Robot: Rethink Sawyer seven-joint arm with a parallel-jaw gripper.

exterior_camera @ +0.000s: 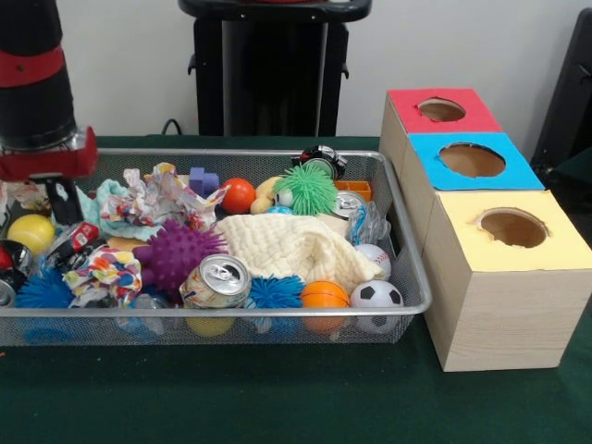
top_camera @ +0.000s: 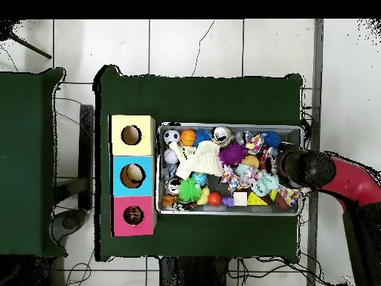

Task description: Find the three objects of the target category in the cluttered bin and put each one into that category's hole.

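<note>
I can't tell whether my gripper (exterior_camera: pixel 63 199) is open or closed down in the crowded bin (exterior_camera: pixel 412 268), so it may snag the crumpled wrappers (exterior_camera: pixel 153 199) beside it.

Green table (exterior_camera: pixel 277 398) bears mesh bin (exterior_camera: pixel 412 268) beside, perhaps touching, three boxes (exterior_camera: pixel 504 305).

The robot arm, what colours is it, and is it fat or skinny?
The robot arm is fat and round like a big tube. It is mostly black, with a red band around it and a red block at its lower end. From the overhead view it shows a black rounded end and a long red part.
</note>
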